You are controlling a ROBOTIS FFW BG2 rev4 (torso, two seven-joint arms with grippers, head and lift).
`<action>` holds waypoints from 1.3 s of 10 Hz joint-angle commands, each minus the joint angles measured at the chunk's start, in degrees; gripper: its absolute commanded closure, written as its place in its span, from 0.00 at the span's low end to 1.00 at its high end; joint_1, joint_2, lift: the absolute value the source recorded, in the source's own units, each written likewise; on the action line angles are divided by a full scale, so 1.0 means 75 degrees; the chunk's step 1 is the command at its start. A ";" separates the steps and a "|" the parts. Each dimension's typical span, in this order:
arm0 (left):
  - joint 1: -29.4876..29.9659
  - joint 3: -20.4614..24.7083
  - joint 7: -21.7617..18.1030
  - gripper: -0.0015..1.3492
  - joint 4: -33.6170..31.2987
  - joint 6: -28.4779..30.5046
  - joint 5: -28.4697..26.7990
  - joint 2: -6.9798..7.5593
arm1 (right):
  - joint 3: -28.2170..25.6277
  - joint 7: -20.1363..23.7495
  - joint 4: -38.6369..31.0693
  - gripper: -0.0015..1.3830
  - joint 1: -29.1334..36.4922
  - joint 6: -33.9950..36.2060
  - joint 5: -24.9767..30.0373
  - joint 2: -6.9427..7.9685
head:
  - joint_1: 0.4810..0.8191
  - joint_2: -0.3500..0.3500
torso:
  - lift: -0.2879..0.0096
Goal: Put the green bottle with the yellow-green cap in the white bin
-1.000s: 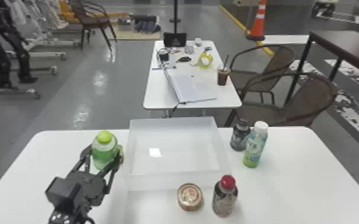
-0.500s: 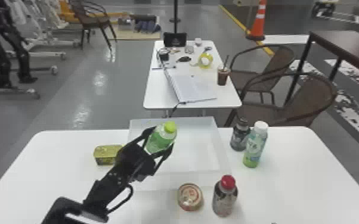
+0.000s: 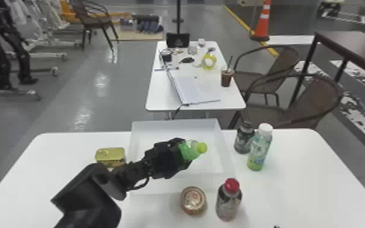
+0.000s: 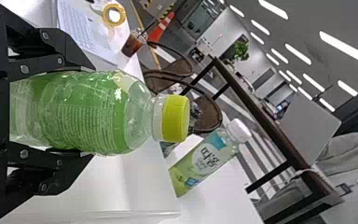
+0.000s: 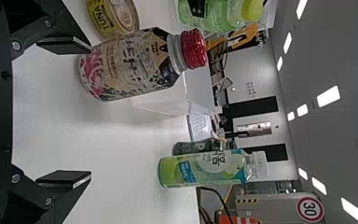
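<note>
We see the jaws of our left gripper (image 3: 185,153) shut around the green bottle (image 4: 88,112), one black side on each side of its lower part. The bottle is nearly level, and its yellow-green cap (image 4: 176,118) points to the right. From the head view, we see the bottle over the inside of the white bin (image 3: 175,125), and we cannot tell how high up it is.

The jaws of our right gripper (image 3: 277,226) are wide apart with nothing between them. They are in front of the bin and to its right, low down by the near side.

The bin sits on the white worktop (image 3: 300,188). Just in front of the bin is a round tin (image 3: 193,200). The bottle with the red cap (image 3: 229,204) stands in front of the bin too, near its right corner. Just to the right of the bin we see a small dark bottle (image 3: 243,141), and beside that a light green bottle with a white cap (image 3: 257,151). A yellow tin (image 3: 110,156) lies near the left side of the bin.

Past the bin is a far table (image 3: 163,101) with a cup of brown drink (image 3: 226,77) and a yellow roll (image 3: 209,60). Past the bin and to its right, we see brown chairs (image 3: 315,100) and an orange cone (image 3: 262,27).
</note>
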 commanded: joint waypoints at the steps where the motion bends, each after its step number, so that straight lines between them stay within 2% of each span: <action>1: -0.0046 0.0012 0.0023 0.51 0.0043 0.0010 -0.0407 0.0103 | 0.0000 0.0002 0.0004 0.23 0.0000 0.0000 -0.0006 0.0001 | 0.20 0.50 | 0.63; 2: -0.0092 0.0094 0.0082 0.38 0.0043 0.0021 -0.0477 0.0115 | 0.0000 0.0002 0.0004 0.23 0.0000 0.0000 -0.0006 0.0001 | 0.20 0.50 | 0.63; 3: -0.0104 0.0258 0.0117 0.17 0.0031 0.0057 -0.0454 0.0091 | 0.0000 0.0002 0.0004 0.24 0.0000 0.0000 -0.0018 0.0001 | 0.20 0.50 | 0.63; 4: -0.0104 0.0375 0.0152 0.07 0.0031 -0.0014 -0.0454 0.0091 | 0.0000 0.0002 0.0004 0.23 0.0000 0.0000 -0.0030 0.0001 | 0.20 0.50 | 0.63; 6: -0.0022 0.0703 0.0164 0.09 -0.0133 -0.0143 -0.0477 0.0056 | 0.0000 0.0002 0.0016 0.23 0.0000 0.0000 -0.0030 0.0001 | 0.20 0.50 | 0.63; 8: 0.0599 0.1535 0.0164 0.09 -0.0930 -0.0178 -0.0430 -0.0026 | 0.0000 0.0002 0.0016 0.23 0.0012 0.0000 -0.0041 0.0001 | 0.20 0.50 | 0.63; 9: 0.1091 0.2109 0.0141 0.09 -0.1434 -0.0190 -0.0337 -0.0178 | 0.0000 0.0002 0.0016 0.23 0.0012 0.0000 -0.0041 0.0001 | 0.20 0.50 | 0.63; 10: 0.1642 0.2730 0.0129 0.09 -0.1938 -0.0236 -0.0243 -0.0448 | 0.0000 0.0002 0.0004 0.23 0.0012 0.0000 -0.0030 0.0001 | 0.20 0.50 | 0.63; 11: 0.2298 0.3492 0.0129 0.09 -0.2430 -0.0389 0.0015 -0.0893 | 0.0000 0.0002 -0.0020 0.23 0.0023 0.0000 -0.0030 0.0001 | 0.20 0.50 | 0.63; 12: 0.3001 0.4289 0.0152 0.09 -0.2887 -0.0518 0.0366 -0.1514 | 0.0000 0.0002 -0.0031 0.23 0.0047 0.0000 -0.0030 0.0001 | 0.20 0.50 | 0.63; 13: 0.3564 0.4887 0.0187 0.09 -0.3168 -0.0576 0.0824 -0.1581 | 0.0000 -0.0009 -0.0043 0.23 0.0058 0.0000 -0.0030 0.0001 | 0.20 0.50 | 0.63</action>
